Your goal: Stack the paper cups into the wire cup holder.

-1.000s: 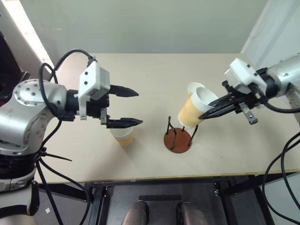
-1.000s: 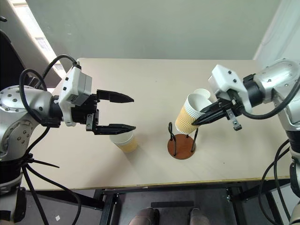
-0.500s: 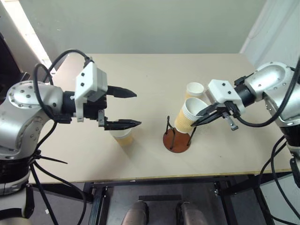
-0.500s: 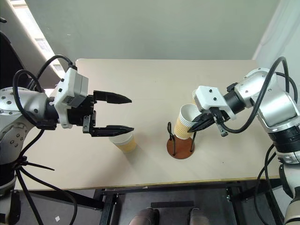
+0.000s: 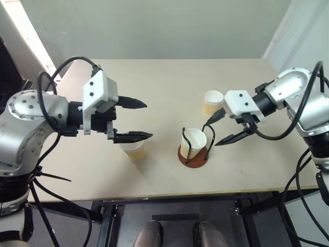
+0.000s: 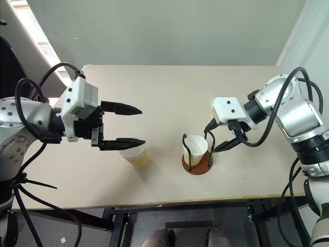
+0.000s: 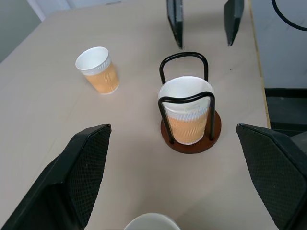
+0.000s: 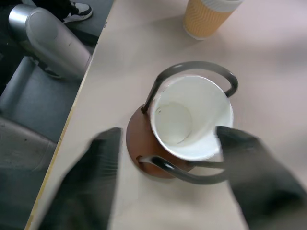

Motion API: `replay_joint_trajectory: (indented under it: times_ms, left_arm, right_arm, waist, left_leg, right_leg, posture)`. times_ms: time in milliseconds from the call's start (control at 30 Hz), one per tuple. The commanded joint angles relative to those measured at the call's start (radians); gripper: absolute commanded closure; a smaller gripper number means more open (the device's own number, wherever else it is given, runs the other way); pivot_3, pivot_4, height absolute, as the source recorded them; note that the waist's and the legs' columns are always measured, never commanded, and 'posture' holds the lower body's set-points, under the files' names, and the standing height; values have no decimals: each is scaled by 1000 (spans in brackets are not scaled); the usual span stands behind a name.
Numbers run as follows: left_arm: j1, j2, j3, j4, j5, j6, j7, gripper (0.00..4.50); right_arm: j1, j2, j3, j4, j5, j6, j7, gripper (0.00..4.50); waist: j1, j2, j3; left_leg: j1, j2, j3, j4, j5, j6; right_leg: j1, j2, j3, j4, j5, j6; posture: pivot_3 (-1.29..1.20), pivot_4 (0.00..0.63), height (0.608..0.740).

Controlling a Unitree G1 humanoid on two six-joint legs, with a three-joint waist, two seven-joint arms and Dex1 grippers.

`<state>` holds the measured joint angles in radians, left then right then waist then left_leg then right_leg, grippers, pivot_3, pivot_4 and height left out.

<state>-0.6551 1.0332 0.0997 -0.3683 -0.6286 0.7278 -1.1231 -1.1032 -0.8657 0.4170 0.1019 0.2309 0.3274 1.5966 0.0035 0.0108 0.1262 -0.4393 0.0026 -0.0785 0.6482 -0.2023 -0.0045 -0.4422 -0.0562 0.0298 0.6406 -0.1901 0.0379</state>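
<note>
the left gripper (image 5: pixel 138 119) is held level, its white wrist block behind it and its two black fingers spread wide, one above the other, pointing toward the robot's right with nothing between them. the right gripper (image 5: pixel 222 128) reaches in from the other side on a bent arm, angled downward toward the robot's left. its fingers (image 5: pixel 234 137) stand parted and grip nothing.

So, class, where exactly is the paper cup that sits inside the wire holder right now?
The cup stands upright between the wire cup holder's black loops, near the table's front edge, just left of the open right gripper.
</note>
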Motion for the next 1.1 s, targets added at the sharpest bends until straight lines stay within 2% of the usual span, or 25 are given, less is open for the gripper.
replay_joint_trajectory:
  times_ms: [33, 133, 233, 467, 700, 1000, 1100]
  left_arm:
    - [-23, -4, -6, 14, 47, -42, 31, 0]
    - [-28, -11, -11, 20, 62, -52, 41, 0]
    - [-49, -21, -35, 57, 120, -78, 79, 0]
    - [-67, -40, -107, 117, 250, -106, 145, 0]
    - [-104, -103, -141, 118, 285, -55, 205, 0]
    - [-116, -122, -140, 74, 275, -13, 206, 0]
    - [-99, -111, -124, 44, 267, 4, 205, 0]
  right_arm:
    - [-84, 47, -71, 170, -57, -42, -83, 18]
    - [-144, 107, -86, 363, -128, -112, -190, 18]
    - [-244, 199, -74, 683, -254, -222, -422, 18]
    - [-298, 328, -60, 1023, -379, -374, -541, 18]
    - [-314, 391, -88, 1155, -433, -386, -650, 18]
    - [-314, 432, -90, 1216, -503, -295, -790, 18]
    - [-303, 444, -98, 1223, -512, -300, -800, 906]
  waist:
    - [-1, 0, 0]
    - [-1, 0, 0]
    - [-1, 1, 0]
    - [0, 1, 1]
    - [2, 1, 1]
    - [2, 1, 1]
    - [2, 1, 1]
  left_leg:
    - [1, 0, 0, -1, 0, -1]
    - [3, 1, -1, -1, 1, -2]
    - [3, 1, -2, -2, 1, -3]
    - [1, 2, -4, -5, -1, -9]
    - [-7, 3, -4, -4, -4, -14]
    - [-7, 3, -4, -2, -6, -17]
    - [-7, 3, -4, -2, -7, -16]
  right_leg:
    - [0, 0, 0, 1, 0, 0]
    - [0, 0, 0, 3, -1, -2]
    - [-1, 0, 0, 4, 0, -3]
    - [-6, 0, -1, 4, -1, -5]
    - [-11, 0, -4, 4, 2, -1]
    - [-11, 0, -4, 3, 2, 0]
    - [-11, 0, -4, 4, 2, 0]
  posture:
    - [0, 150, 740]
    - [0, 150, 740]
    - [0, 150, 740]
    - [0, 150, 740]
    - [0, 150, 740]
    - [0, 150, 740]
    - [0, 150, 740]
